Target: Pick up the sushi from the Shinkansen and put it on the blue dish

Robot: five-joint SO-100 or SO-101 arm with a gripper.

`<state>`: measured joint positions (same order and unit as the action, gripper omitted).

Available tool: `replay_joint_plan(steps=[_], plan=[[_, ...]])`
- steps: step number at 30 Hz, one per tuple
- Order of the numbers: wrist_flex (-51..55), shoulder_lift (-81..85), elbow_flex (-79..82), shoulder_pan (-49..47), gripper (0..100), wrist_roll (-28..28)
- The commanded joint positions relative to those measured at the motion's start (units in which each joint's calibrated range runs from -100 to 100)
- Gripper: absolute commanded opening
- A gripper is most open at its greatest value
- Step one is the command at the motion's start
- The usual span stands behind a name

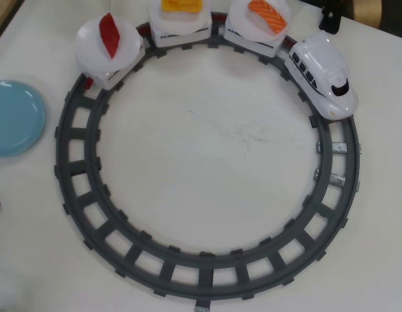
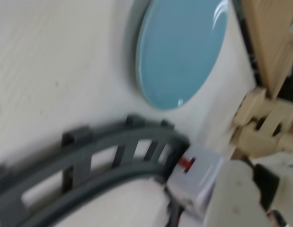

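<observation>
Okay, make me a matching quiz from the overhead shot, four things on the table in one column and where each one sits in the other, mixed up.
Things:
1. blue dish
2. Shinkansen
3. sushi
4. red piece

Places in the overhead view:
A. on the plate of the car right behind the locomotive
B. left edge, outside the track
C. upper right of the loop
D. on the plate of the last car, upper left

Pairs: 1-B, 2-C, 3-A, 4-D

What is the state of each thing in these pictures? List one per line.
sushi: resting on a train-car plate.
Shinkansen: on the track, cars coupled behind.
blue dish: empty, beside the track.
track: closed ring, flat on the table.
</observation>
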<state>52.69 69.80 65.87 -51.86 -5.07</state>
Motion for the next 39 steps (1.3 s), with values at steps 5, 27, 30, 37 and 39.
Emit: replay_joint_plan(steps=[5,27,30,37,39], plan=[[3.74,-10.28,-15.02,8.55,3,0.15],[14.95,-23.97,-38.55,39.89,3,0.31],[12.49,-24.05,-38.37,43.23,3,0.15],[9.35,-24.14,-38.82,48.87,3,-0.16],[9.26,-24.30,-39.27,49.22,3,-0.16]])
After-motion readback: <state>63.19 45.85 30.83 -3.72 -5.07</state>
